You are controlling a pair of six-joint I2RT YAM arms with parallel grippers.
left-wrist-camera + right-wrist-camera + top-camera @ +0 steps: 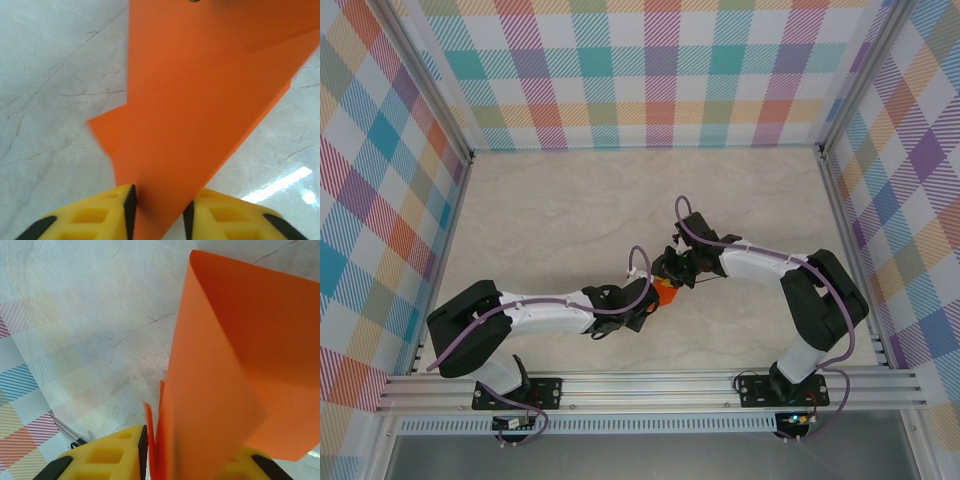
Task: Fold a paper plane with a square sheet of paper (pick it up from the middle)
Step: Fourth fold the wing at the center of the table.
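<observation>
Orange paper (664, 293) in right fingers (112, 455); left fingers (100, 217) narrow astride it, grip unclear; open table (570, 200) around.

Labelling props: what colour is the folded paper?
The paper is bright orange; the left wrist view shows it best.

A bright orange sheet of paper (665, 293), already creased into an angular, pointed shape, sits between the two arms near the middle of the pale marbled worktop (570, 220). From the left wrist, the sheet (200, 125) shows overlapping layers with a diagonal fold line and a stepped left edge; its narrow near end lies between the left fingers (100, 217). From the right wrist, the paper (240, 365) stands upright with a rounded fold at its top, rising beside the right fingers (110, 450) and hiding part of one.
</observation>
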